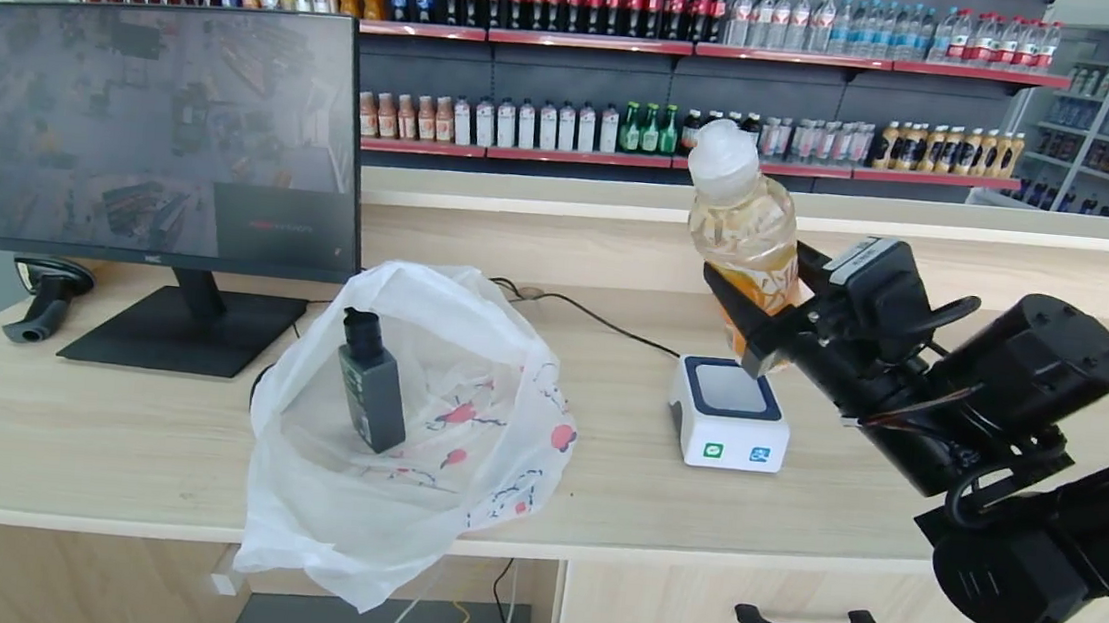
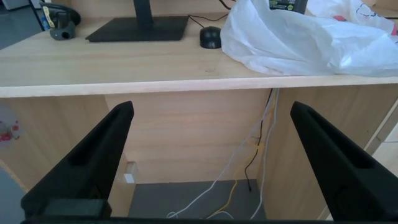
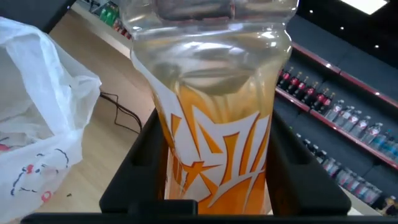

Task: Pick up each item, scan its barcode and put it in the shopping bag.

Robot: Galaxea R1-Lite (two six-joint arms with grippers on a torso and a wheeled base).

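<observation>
My right gripper (image 1: 752, 321) clamps an orange-labelled drink bottle (image 1: 744, 230), cap up, above the white scanner (image 1: 728, 414) on the counter (image 1: 82, 431). My left gripper (image 2: 211, 124) hangs spread wide in front of the counter edge. The shopping bag (image 1: 495, 417) holds a grey bottle (image 1: 372, 391).

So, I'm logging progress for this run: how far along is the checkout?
Done: one dark bottle already stands in the bag. In hand: the right gripper holds an orange bottle above the scanner. Left: scanning and bagging it. The left gripper is open, in front of the counter.
</observation>
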